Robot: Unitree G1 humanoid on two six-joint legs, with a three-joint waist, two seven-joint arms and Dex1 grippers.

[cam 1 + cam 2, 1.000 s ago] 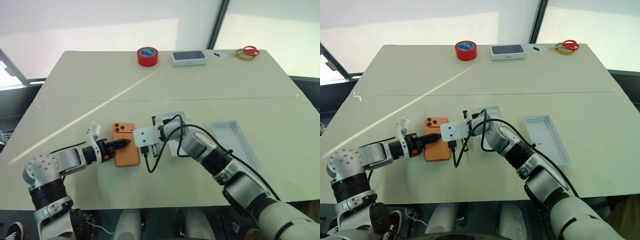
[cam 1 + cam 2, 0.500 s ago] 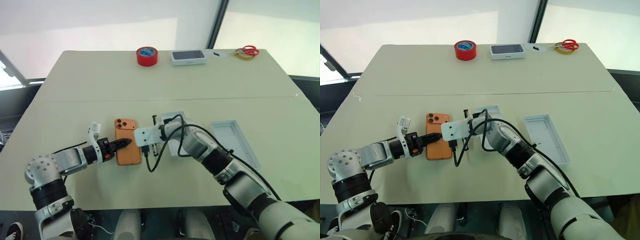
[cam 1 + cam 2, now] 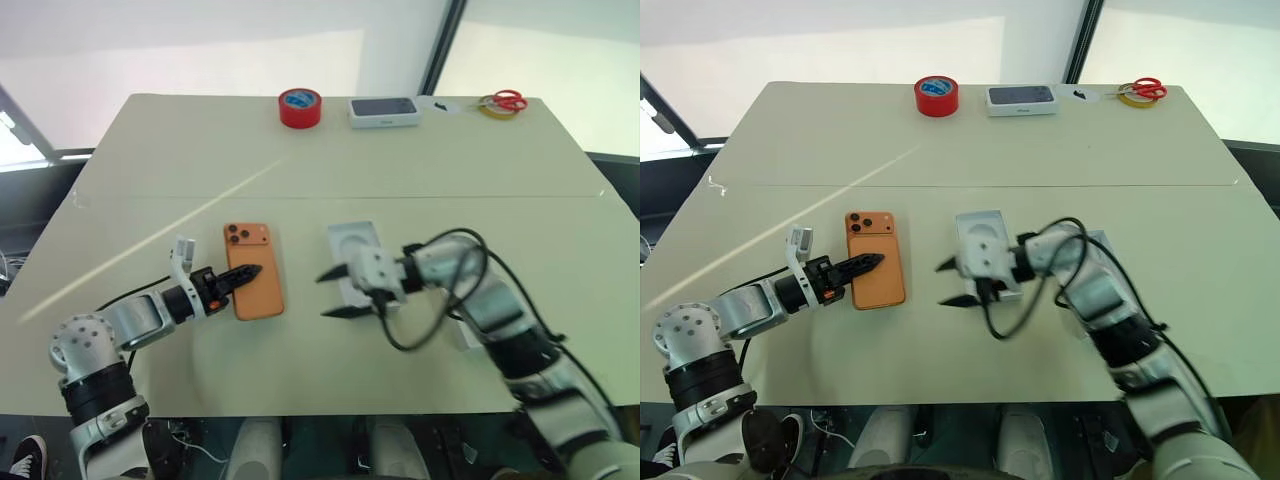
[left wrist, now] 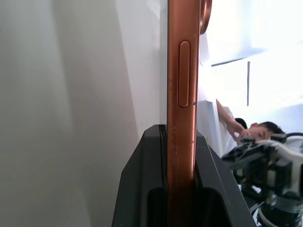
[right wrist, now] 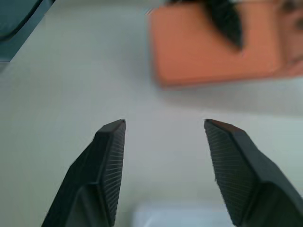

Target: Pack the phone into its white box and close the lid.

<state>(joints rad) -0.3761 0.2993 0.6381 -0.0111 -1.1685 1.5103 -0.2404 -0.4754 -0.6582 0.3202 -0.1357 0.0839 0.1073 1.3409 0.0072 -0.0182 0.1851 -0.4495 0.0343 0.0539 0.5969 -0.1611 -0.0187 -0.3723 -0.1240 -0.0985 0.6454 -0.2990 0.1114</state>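
Orange and flat, the phone (image 3: 252,270) is held back-up just above the table (image 3: 420,160), lens cluster toward the far side. My left gripper (image 3: 243,274) comes in from its left edge and is clamped on it; my left wrist view shows the phone's edge (image 4: 182,118) pinched between the two black fingers (image 4: 142,189). My right gripper (image 3: 334,292) hangs just right of the phone with a strip of bare table between them, fingers spread wide and holding nothing, tips pointing at the phone. I see the orange slab (image 5: 213,45) beyond those open tips in the right wrist view. Just behind that gripper sits a white tray with a rounded recess (image 3: 353,243).
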